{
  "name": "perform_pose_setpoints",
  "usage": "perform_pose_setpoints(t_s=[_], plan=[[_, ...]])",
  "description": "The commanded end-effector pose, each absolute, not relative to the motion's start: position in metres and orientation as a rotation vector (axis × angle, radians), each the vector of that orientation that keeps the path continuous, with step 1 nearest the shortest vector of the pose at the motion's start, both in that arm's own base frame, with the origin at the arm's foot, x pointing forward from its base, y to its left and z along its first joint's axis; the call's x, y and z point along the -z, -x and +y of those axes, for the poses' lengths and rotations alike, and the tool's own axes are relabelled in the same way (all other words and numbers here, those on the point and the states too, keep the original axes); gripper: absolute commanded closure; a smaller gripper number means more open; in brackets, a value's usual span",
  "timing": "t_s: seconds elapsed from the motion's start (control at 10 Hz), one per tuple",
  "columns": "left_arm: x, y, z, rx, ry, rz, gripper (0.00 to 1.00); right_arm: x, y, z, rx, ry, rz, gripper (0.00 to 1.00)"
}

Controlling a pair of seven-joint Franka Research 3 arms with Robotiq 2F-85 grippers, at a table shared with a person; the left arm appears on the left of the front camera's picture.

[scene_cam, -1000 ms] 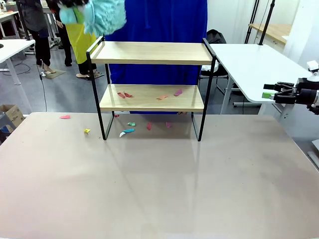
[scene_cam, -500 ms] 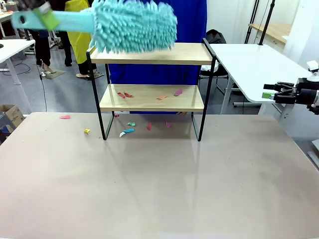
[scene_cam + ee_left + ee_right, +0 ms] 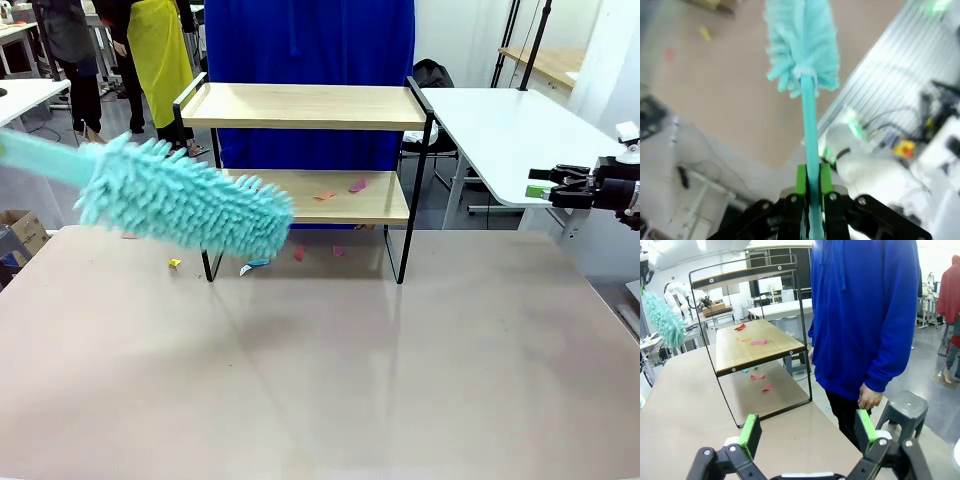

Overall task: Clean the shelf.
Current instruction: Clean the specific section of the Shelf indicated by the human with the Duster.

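Observation:
The shelf stands at the table's far side, its top board bare. Pink and orange paper scraps lie on its lower board, and more scraps lie on the table beneath. A fluffy turquoise duster hangs in front of the shelf's left leg, its handle running off the left edge. My left gripper is shut on the duster handle. My right gripper is open and holds nothing; it hovers off the table's right side, looking at the shelf.
A person in a blue top stands right behind the shelf, hands down. A white table sits at the right, a grey stool beside the person. A yellow scrap lies left of the shelf. The near tabletop is bare.
The duster has swung from above the top board down and to the left, now level with the lower board. The right arm has not moved.

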State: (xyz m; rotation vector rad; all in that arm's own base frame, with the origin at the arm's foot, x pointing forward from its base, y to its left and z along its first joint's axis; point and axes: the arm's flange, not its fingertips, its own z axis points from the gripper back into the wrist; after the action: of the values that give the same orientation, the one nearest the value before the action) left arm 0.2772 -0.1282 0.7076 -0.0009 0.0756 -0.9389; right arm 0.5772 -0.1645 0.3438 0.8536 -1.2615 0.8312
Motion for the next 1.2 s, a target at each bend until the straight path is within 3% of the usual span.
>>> perform_pose_setpoints(t_s=[0.0, 0.3, 0.5, 0.6, 1.1], plan=[[-0.693, -0.282, -0.126, 0.982, -0.101, 0.279, 0.87, -0.346, -0.576, -0.162, -0.843, -0.848, -1.27, 0.0], [-0.657, -0.295, -0.136, 1.039, -0.158, 0.39, 0.87, -0.346, -0.576, -0.162, -0.843, -0.848, -1.27, 0.0], [-0.642, -0.298, -0.138, 0.993, -0.29, 0.363, 0.87, -0.346, -0.576, -0.162, -0.843, -0.848, -1.27, 0.0], [-0.649, -0.297, -0.143, 1.001, -0.142, 0.394, 0.87, -0.346, -0.576, -0.162, -0.843, -0.848, -1.27, 0.0], [-0.649, -0.297, -0.143, 1.001, -0.142, 0.394, 0.87, -0.346, -0.576, -0.162, -0.843, -0.848, -1.27, 0.0]])
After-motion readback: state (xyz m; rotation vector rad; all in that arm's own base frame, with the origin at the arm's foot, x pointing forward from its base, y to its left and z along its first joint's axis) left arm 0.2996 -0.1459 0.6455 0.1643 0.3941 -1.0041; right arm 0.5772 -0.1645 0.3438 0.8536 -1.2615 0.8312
